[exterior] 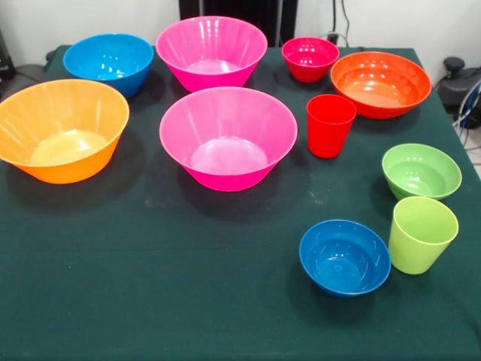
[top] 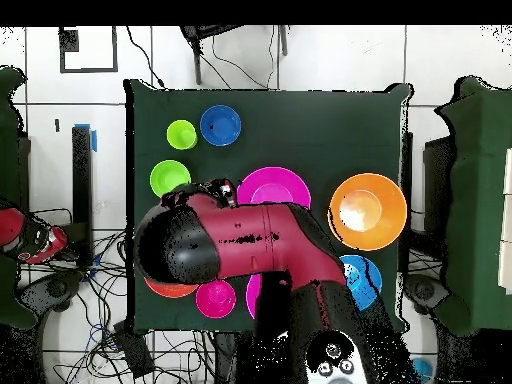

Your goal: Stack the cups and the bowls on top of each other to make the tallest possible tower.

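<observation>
Every piece stands alone and mouth up on the green cloth. The red cup (exterior: 330,125) is between the front pink bowl (exterior: 228,137) and the wide red-orange bowl (exterior: 380,83). The lime-green cup (exterior: 422,234) (top: 181,134) is beside the small blue bowl (exterior: 344,256) and the small green bowl (exterior: 421,171). Further back are the small red bowl (exterior: 310,58), a second pink bowl (exterior: 211,51), the mid-sized blue bowl (exterior: 107,60) and the yellow-orange bowl (exterior: 62,129). No tower stands. The gripper (top: 203,191) shows only from overhead, high above the red cup's area.
In the overhead view the red arm (top: 250,245) covers the table's middle and hides the red cup and parts of several bowls. Cables and dark equipment (exterior: 458,79) lie off the table's right edge in the front view.
</observation>
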{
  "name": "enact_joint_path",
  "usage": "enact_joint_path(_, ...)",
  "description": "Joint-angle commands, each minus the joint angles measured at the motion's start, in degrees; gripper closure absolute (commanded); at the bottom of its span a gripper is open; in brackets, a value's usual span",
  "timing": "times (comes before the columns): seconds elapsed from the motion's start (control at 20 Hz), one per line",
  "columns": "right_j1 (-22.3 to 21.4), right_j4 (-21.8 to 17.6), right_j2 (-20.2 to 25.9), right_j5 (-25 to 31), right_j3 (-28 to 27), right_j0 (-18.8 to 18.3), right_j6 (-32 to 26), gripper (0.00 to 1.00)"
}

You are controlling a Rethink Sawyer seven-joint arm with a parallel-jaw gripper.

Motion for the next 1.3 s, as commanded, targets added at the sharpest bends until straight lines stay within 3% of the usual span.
enact_joint_path(0.05,6.79,-3.80,3.79,7.17,-4.50,-1.00,-5.23,0.00)
enact_joint_path(1.3,15.98,-4.90,7.47,11.05,-15.97,-5.16,-9.95,0.00)
